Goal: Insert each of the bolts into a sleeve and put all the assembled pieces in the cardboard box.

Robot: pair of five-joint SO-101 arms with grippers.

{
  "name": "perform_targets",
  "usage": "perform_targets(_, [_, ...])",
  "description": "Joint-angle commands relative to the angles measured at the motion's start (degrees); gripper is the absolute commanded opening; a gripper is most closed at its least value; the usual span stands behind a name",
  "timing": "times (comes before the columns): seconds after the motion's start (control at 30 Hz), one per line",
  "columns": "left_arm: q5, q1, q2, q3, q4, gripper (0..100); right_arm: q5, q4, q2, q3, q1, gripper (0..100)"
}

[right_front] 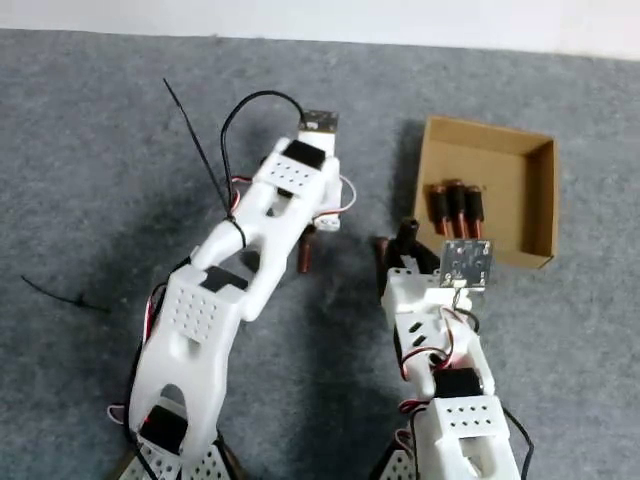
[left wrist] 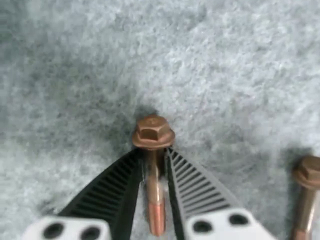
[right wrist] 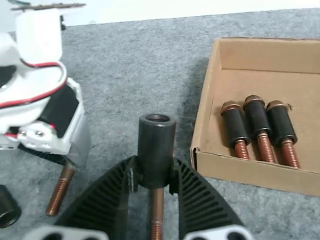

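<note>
My left gripper (left wrist: 153, 151) is shut on a copper bolt (left wrist: 153, 133) just under its hex head, the threaded shaft running back between the fingers. From above, this bolt (right_front: 304, 253) hangs below the left gripper (right_front: 306, 238) at the table's middle. My right gripper (right wrist: 155, 164) is shut on an upright black sleeve (right wrist: 157, 145) with its open bore facing up. A copper shaft (right wrist: 157, 207) shows under the sleeve; I cannot tell if it sits inside. The cardboard box (right_front: 538, 200) lies to the right and holds three assembled pieces (right wrist: 257, 125).
A second bolt (left wrist: 306, 195) lies near the left gripper. Another black sleeve (right wrist: 7, 212) lies on the grey carpet under the left arm. Black cable ties (right_front: 196, 140) lie on the carpet to the left.
</note>
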State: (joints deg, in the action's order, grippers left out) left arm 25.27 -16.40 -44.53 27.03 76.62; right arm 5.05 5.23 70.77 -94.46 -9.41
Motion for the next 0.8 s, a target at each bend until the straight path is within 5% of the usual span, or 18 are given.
perform_targets(0.0, [-0.3,0.8,7.5,-8.0,-4.0,0,-0.6,-2.1,1.4,0.7,-0.5,0.5])
perform_targets(0.67, [-6.9,0.7,68.1,-78.3,-56.7,0,-0.9,-1.9,1.3,-1.7,-8.0,0.5])
perform_targets(0.77, [-6.9,0.0,76.3,-86.7,-65.4,0,-5.8,-2.1,1.4,-3.3,-10.9,0.5])
